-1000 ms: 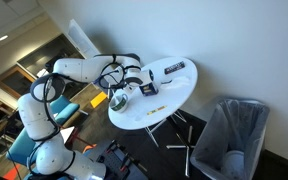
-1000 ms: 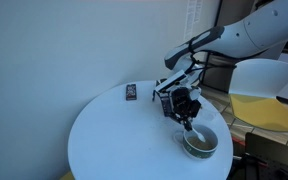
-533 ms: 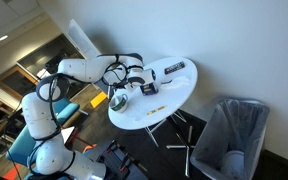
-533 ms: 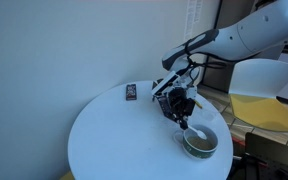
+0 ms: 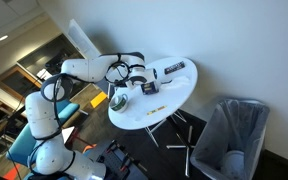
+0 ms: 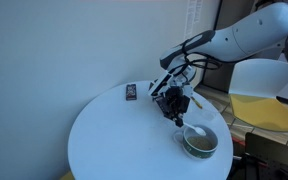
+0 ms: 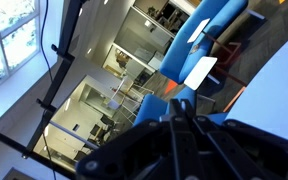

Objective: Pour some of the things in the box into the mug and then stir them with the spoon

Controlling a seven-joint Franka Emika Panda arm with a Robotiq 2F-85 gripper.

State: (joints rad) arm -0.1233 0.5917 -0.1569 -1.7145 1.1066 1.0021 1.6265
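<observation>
In both exterior views my gripper [image 6: 178,108] [image 5: 133,84] hangs over the white round table [image 6: 114,140], just above and beside the mug [image 6: 199,141] [image 5: 121,100], a white cup with a green band and a light, grain-like filling. It is shut on a pale spoon [image 6: 185,119] whose lower end slants toward the mug's rim without touching it. The dark box [image 5: 149,88] with yellow print lies on the table close to the gripper. The wrist view shows my gripper [image 7: 178,108] with both fingers pressed together, against an office background; mug, box and spoon are out of that view.
A longer flat dark item with white lettering [image 5: 174,69] lies further along the table. A small dark item [image 6: 131,92] sits near the table's far edge. A grey bin [image 5: 229,135] stands on the floor beside the table. A yellow surface [image 6: 264,105] lies behind the arm.
My gripper has moved a little at the same height, still holding the spoon near the mug. The mug, the box and the other items have stayed put.
</observation>
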